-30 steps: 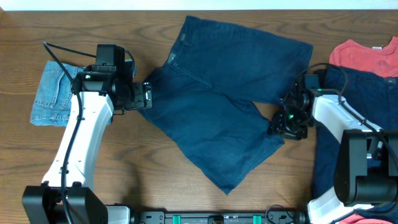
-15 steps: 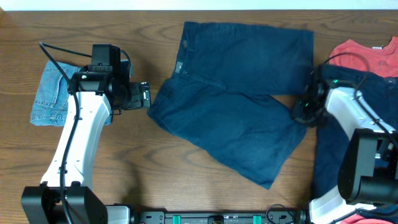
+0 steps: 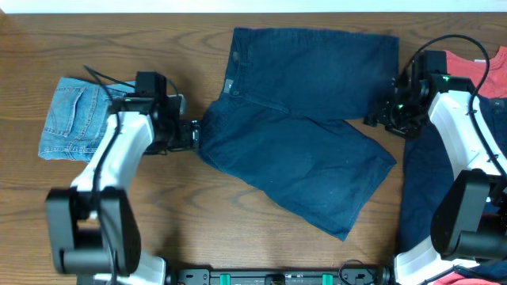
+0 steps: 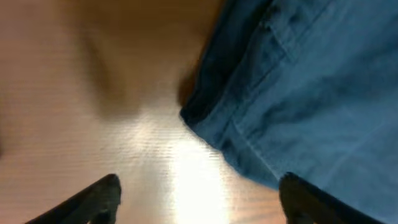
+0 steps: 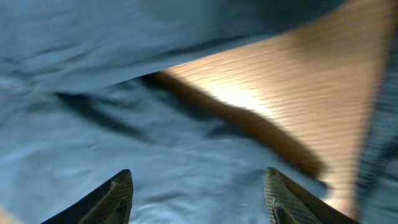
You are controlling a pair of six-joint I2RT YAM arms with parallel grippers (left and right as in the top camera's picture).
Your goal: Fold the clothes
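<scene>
The navy shorts [image 3: 293, 150] lie spread flat mid-table [image 3: 198, 222], one leg angling toward the near right, the other reaching right along the far side. The left gripper [image 3: 188, 134] sits at the shorts' left edge, low over the wood. Its fingers [image 4: 93, 199] are spread wide with nothing between them. The right gripper [image 3: 379, 119] hovers at the right side where the two legs part, jaws likewise apart and empty over navy cloth. Folded denim shorts [image 3: 71, 119] rest at the left. Another dark garment [image 3: 495, 134] lies at the right edge, and beyond it is a red T-shirt [image 3: 467, 67].
</scene>
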